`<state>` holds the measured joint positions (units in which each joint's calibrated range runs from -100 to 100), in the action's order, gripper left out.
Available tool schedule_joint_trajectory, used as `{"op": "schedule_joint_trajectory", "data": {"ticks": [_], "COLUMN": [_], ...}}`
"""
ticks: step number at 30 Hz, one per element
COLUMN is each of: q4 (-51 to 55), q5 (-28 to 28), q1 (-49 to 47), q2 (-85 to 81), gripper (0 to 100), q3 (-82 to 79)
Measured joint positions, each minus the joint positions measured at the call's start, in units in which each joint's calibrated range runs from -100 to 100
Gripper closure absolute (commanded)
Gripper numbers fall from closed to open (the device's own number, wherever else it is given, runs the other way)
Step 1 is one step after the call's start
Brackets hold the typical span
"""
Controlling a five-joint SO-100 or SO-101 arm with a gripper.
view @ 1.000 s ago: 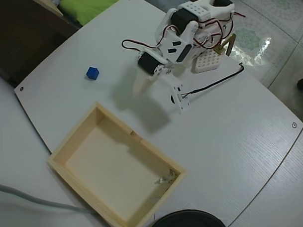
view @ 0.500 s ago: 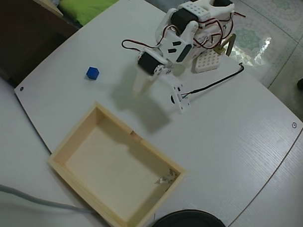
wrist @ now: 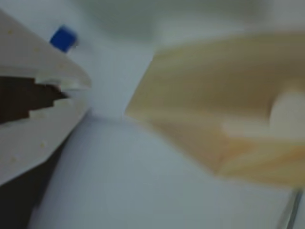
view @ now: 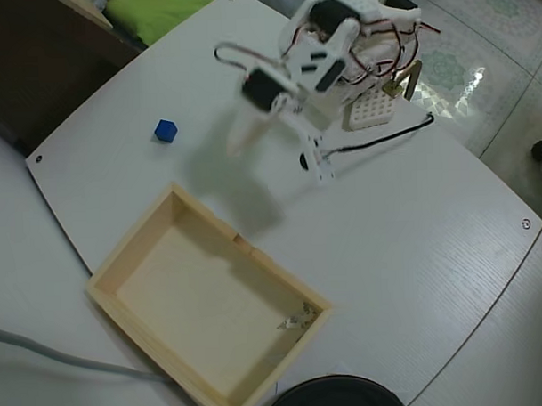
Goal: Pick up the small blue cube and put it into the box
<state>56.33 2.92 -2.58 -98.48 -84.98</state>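
The small blue cube [view: 165,130] lies alone on the white table, left of the arm in the overhead view. In the wrist view it [wrist: 63,38] shows at the top left, just beyond the upper finger. The box [view: 134,236], a shallow pale wooden tray with a notch in one long wall, lies at the lower centre. It [wrist: 224,109] fills the right of the blurred wrist view. My gripper [view: 237,144] hangs above the table between cube and box, holding nothing. In the wrist view it [wrist: 78,93] has its toothed jaws together.
A small white perforated block [view: 370,110] sits by the arm's base. A black cable [view: 376,141] runs across the table there. A black round object [view: 331,397] lies at the bottom edge, a grey cable [view: 62,353] at the lower left. A small metallic bit [view: 296,321] lies inside the box.
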Motion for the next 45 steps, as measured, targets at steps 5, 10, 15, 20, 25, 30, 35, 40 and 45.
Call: {"op": "schedule_joint_trajectory", "data": {"ticks": [5, 10, 15, 20, 25, 30, 35, 40, 45], "q4": [5.29, 7.25, 7.25, 11.60, 15.78, 16.38, 16.38, 16.20, 15.95], "q5": [0.00, 0.00, -0.05, -1.32, -5.05, -6.63, -7.21, -8.32, -8.37], "q1": [0.15, 1.03, 4.94, 9.14, 13.49, 15.25, 17.69, 19.97, 23.07], "q2": [-0.17, 3.64, 17.52, 37.49, 53.91, 67.46, 77.19, 83.28, 89.04], "gripper": [84, 85, 85, 85, 84, 81, 79, 79, 79], "q3": [11.58, 18.55, 30.14, 46.15, 56.92, 58.82, 59.10, 60.45, 63.89]}}
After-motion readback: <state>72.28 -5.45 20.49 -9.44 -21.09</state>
